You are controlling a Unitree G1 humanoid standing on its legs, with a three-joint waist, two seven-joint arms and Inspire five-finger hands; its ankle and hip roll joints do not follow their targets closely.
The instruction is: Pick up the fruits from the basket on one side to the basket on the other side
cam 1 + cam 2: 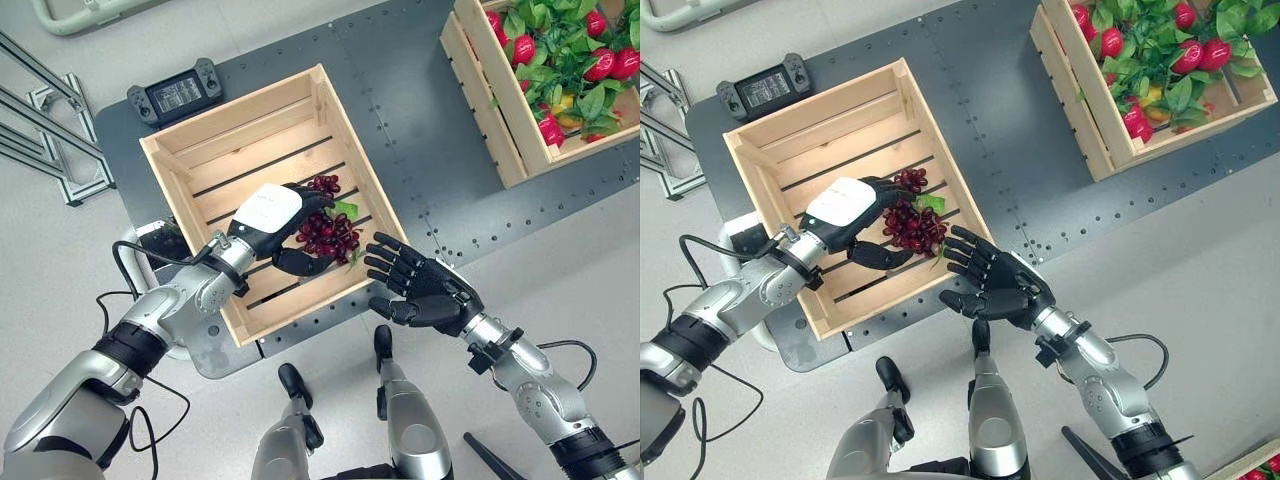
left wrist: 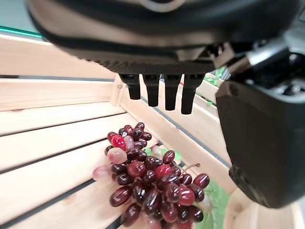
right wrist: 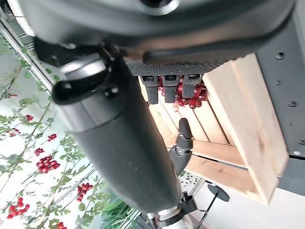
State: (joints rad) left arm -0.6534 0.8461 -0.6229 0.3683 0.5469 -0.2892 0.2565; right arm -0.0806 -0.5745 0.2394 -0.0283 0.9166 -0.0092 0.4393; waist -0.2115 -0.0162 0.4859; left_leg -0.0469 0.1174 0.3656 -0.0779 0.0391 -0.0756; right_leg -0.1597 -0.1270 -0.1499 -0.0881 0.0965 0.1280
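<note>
A bunch of dark red plastic grapes (image 1: 328, 232) with a green leaf lies on the slats of the pale wooden slatted crate (image 1: 196, 146), near its right-hand wall. The left hand (image 1: 268, 222) hovers over the bunch with fingers straight and spread, thumb below it, holding nothing. The right hand (image 1: 420, 288) waits just outside the crate, fingers relaxed and apart. The second wooden crate (image 1: 508, 130), full of red fruits and leaves, stands well apart on the dark worktop (image 1: 410, 130). The bunch looks light but loose and lumpy; I judge that wrapping the fingers around its middle is safer than pinching single berries.
</note>
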